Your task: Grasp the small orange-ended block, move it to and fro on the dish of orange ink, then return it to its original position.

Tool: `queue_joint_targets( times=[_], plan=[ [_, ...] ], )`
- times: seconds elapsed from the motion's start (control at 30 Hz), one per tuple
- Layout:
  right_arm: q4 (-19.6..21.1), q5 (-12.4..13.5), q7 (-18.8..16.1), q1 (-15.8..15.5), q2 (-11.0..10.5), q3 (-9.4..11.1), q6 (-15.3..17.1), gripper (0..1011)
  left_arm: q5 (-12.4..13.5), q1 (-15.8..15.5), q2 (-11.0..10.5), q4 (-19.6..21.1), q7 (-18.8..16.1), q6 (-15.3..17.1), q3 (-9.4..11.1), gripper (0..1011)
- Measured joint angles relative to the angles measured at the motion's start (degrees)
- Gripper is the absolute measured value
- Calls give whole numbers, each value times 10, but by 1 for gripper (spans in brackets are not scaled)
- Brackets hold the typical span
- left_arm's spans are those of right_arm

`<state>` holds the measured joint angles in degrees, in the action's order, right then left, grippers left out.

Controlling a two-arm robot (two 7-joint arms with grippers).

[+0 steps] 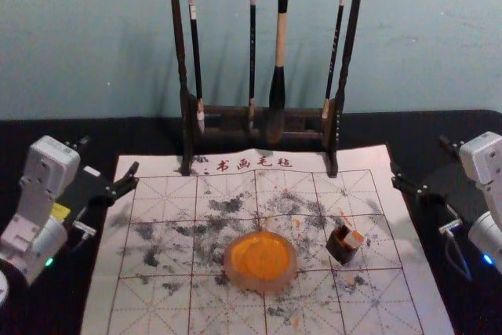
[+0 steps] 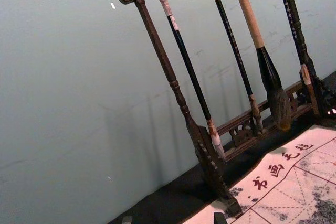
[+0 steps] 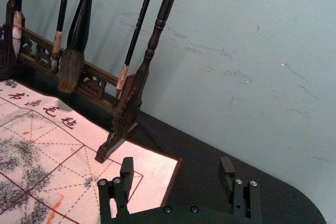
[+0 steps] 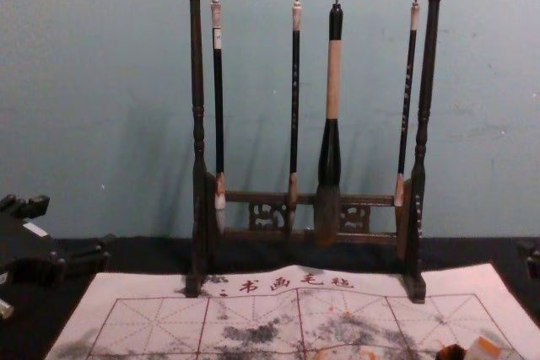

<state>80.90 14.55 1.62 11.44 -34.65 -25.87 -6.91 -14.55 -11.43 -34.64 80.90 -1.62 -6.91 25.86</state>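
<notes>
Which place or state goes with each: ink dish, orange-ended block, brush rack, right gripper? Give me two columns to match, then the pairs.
Things:
1. Ink dish
2. Orange-ended block
3. Brush rack
4. Right gripper

Places or states:
A. Hung with four brushes
B. Open, nothing between its fingers
C. To the dish's right, on the mat
D. Round, orange inside

Pairs: 1-D, 2-C, 3-A, 4-B

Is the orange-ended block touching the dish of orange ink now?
Apart. The head view shows a strip of the sheet between the block and the dish.
</notes>
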Motion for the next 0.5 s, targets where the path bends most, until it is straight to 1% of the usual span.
queue_joint_targets(
  times=[0.5],
  plan=[
    [0, 0, 0, 0, 0, 0, 0, 1000, 0, 0, 0, 0, 0, 0, 0, 1001]
  ],
)
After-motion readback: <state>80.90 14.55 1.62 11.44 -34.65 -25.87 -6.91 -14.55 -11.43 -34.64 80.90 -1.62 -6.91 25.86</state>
